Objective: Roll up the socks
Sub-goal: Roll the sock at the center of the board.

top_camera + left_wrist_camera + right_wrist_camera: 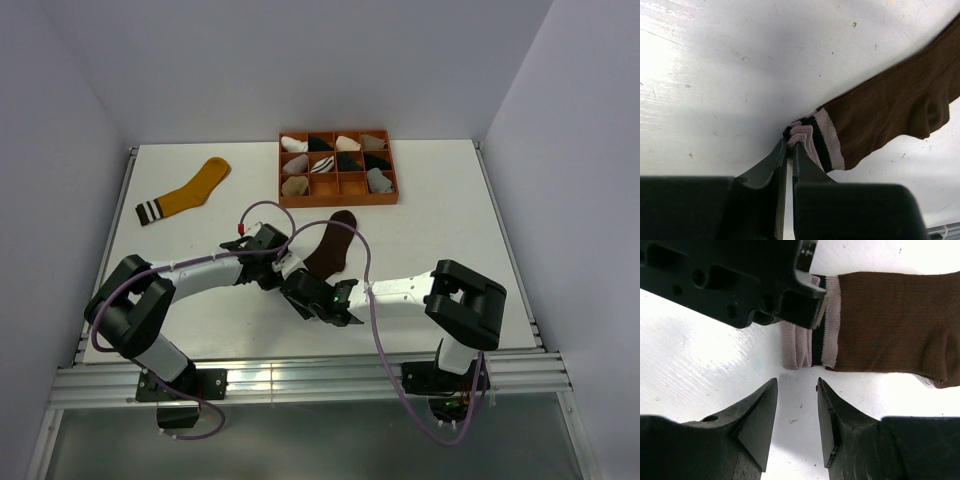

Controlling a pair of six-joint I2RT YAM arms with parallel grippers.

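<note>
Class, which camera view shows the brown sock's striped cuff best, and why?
Left wrist view: the brown sock's cuff sits centre frame, stripes clear, pinched by the left gripper, jaws shut. In the right wrist view that gripper covers part of it; in the top view the arms hide it.

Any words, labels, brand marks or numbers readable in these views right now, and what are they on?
None readable in any view.
The brown sock and yellow sock carry only stripes at the cuff.
The tray, left gripper and right gripper show no markings.
</note>
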